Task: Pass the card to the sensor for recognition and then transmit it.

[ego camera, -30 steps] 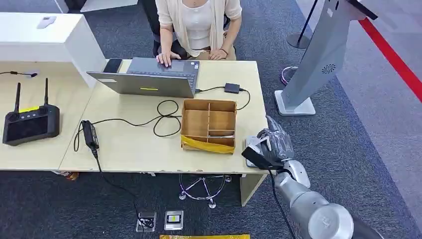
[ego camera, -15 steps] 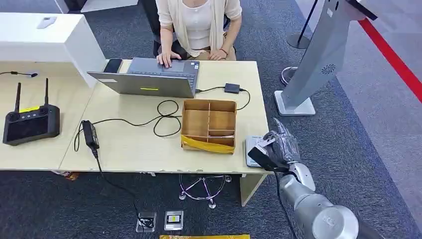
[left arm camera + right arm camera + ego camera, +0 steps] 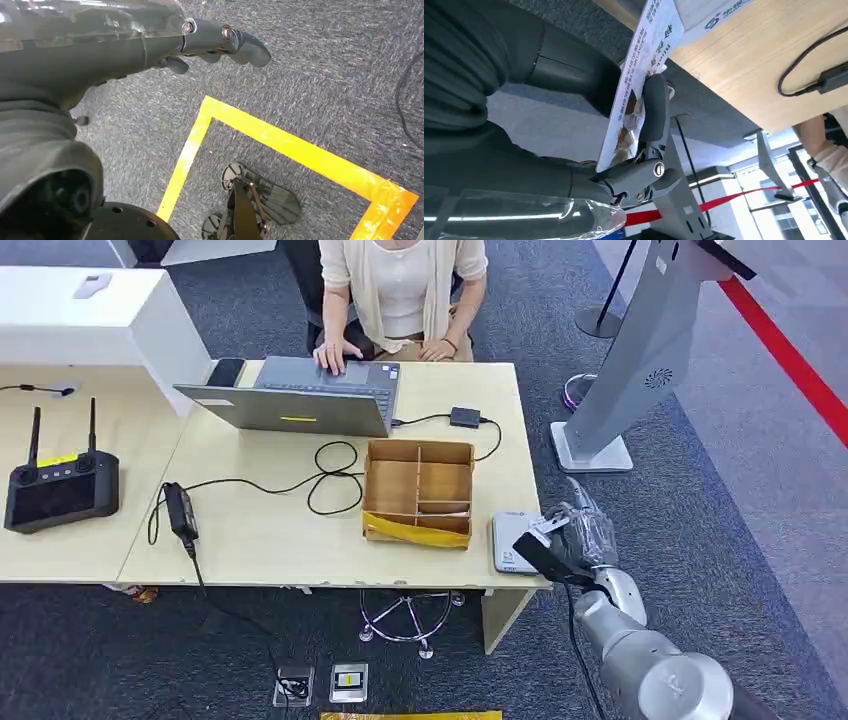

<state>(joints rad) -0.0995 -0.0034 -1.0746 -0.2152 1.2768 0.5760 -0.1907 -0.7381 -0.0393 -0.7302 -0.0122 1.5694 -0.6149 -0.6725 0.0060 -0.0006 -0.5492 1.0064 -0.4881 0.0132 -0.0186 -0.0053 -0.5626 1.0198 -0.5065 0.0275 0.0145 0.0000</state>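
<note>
My right hand (image 3: 578,533) hangs just off the table's right front corner, beside the flat grey-white sensor (image 3: 511,541) lying there. In the right wrist view the thumb and fingers (image 3: 653,107) pinch a white printed card (image 3: 640,70) on edge, its far end reaching over the sensor (image 3: 709,17) at the edge of the wooden table (image 3: 774,60). My left hand (image 3: 220,42) hangs over the grey carpet with nothing in it, its fingers loosely extended.
A wooden divided box (image 3: 418,490) stands left of the sensor. Further back are a laptop (image 3: 300,400) with a person (image 3: 400,290) typing, cables (image 3: 330,475) and a black controller (image 3: 60,485). A grey kiosk stand (image 3: 640,350) rises to the right.
My right hand has drawn to the right and slightly back with the card, off the table corner, uncovering the sensor it hid before.
</note>
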